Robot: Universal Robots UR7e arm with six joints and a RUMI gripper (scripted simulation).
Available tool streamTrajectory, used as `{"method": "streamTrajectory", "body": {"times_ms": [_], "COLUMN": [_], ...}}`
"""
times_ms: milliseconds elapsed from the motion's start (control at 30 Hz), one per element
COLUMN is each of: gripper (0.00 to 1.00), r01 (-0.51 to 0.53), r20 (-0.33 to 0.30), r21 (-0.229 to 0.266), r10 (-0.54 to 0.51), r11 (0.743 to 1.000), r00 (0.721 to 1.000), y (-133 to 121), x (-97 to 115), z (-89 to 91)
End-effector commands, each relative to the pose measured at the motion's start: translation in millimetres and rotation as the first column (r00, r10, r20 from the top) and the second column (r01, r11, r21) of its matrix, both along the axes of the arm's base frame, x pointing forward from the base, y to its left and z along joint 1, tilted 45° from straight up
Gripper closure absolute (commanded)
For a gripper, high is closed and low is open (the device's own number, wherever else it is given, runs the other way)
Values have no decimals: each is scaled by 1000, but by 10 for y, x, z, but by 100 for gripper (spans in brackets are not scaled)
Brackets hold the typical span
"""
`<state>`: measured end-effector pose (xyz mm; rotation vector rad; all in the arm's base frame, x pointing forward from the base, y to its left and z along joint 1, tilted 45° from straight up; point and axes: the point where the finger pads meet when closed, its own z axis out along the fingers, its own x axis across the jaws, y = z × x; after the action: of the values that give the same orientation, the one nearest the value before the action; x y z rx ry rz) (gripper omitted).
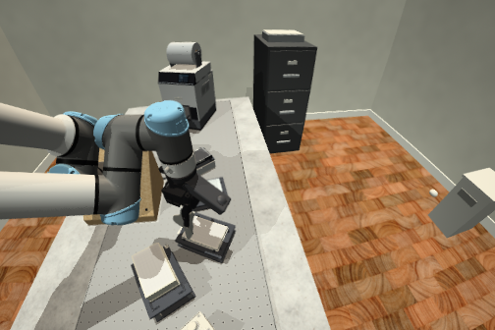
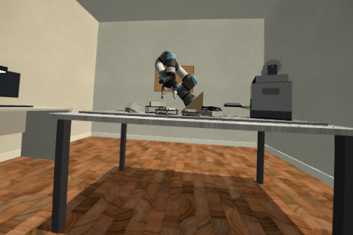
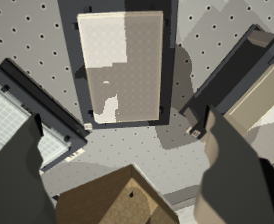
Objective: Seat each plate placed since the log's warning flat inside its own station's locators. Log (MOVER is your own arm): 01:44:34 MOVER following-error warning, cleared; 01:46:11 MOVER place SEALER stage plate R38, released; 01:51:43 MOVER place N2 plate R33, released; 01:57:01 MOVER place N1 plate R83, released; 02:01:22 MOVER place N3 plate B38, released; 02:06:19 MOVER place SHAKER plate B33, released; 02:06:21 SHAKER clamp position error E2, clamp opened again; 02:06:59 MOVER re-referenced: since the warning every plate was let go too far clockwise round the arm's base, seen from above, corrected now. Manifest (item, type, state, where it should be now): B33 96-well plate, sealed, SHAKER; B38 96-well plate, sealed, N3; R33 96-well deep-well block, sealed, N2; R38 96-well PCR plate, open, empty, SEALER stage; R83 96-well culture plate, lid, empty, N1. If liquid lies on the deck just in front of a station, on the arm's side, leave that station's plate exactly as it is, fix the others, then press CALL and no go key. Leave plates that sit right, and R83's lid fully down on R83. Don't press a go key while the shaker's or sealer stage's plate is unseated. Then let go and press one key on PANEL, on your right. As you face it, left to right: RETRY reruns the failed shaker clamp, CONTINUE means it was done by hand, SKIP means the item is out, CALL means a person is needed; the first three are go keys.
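My gripper (image 1: 189,216) hangs open and empty a little above the deck, and it also shows in the far side view (image 2: 169,93). In the wrist view my gripper (image 3: 124,110) has its fingers spread over a sealed beige plate (image 3: 123,67) lying in a dark nest, the same plate as in the overhead view (image 1: 210,232). To its right stands a tall beige deep-well block (image 3: 260,97). In the overhead view the block (image 1: 156,269) sits shifted on its nest, with the frame bare on the right and near sides. A white gridded plate (image 3: 10,125) lies to the left, partly behind my finger.
The sealer (image 1: 188,87) stands at the deck's far end, with a dark stage (image 1: 202,157) in front of it. A wooden wedge (image 3: 115,197) lies under my wrist. A black filing cabinet (image 1: 285,91) stands beyond the table. A grey box (image 1: 464,204) stands at the right.
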<state>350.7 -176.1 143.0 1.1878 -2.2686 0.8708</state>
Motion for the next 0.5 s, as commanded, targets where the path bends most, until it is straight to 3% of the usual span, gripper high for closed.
{"method": "streamTrajectory", "body": {"times_ms": [0,467], "gripper": [18,18], "r01": [-1,-1], "r20": [2,2], "r21": [0,0], "r10": [1,1], "r11": [1000,1000], "r00": [1000,1000], "y": [-69,-140], "x": [-3,-12], "z": [-68,-140]}}
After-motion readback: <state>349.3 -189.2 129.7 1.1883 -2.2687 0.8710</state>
